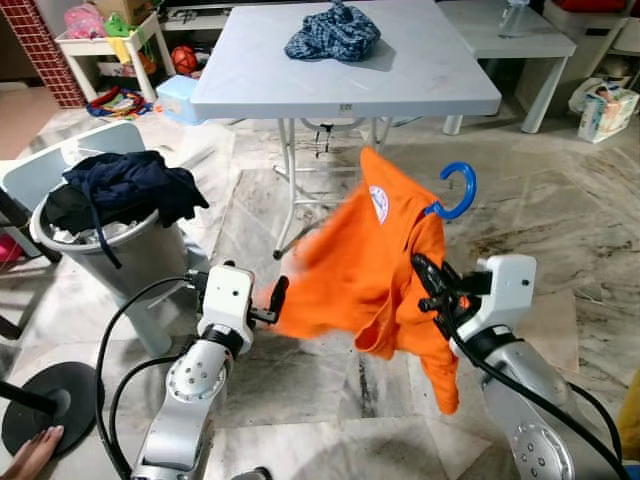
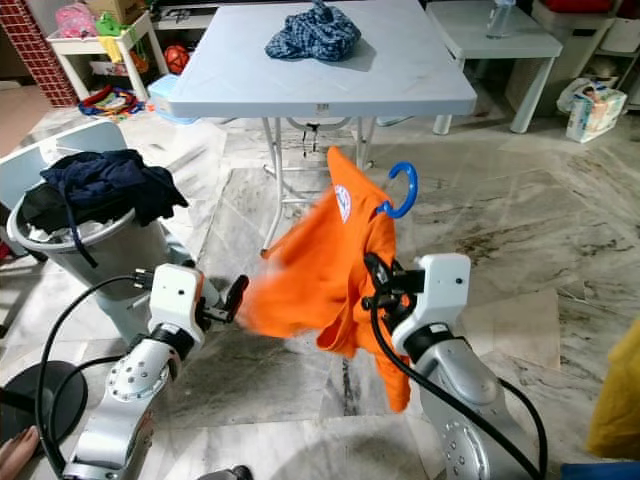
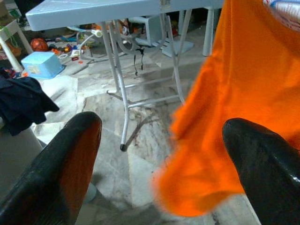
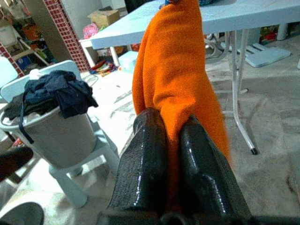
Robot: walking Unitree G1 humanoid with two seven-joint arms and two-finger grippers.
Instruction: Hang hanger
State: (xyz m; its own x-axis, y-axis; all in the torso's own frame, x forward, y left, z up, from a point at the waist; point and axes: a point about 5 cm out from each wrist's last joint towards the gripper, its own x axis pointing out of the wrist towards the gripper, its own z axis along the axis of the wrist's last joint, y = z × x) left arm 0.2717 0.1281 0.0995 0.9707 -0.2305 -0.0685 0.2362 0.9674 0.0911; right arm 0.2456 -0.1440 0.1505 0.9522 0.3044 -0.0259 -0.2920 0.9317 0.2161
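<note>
Here, the right gripper is clamped on an orange shirt draped over a blue hanger, held up above bare marble floor. The left gripper, fingers spread apart, sits at the shirt's blurred lower hem. Beyond stands a pale folding worktop, its near edge well behind the hanger's hook; a grey laundry basket stands at the left.
</note>
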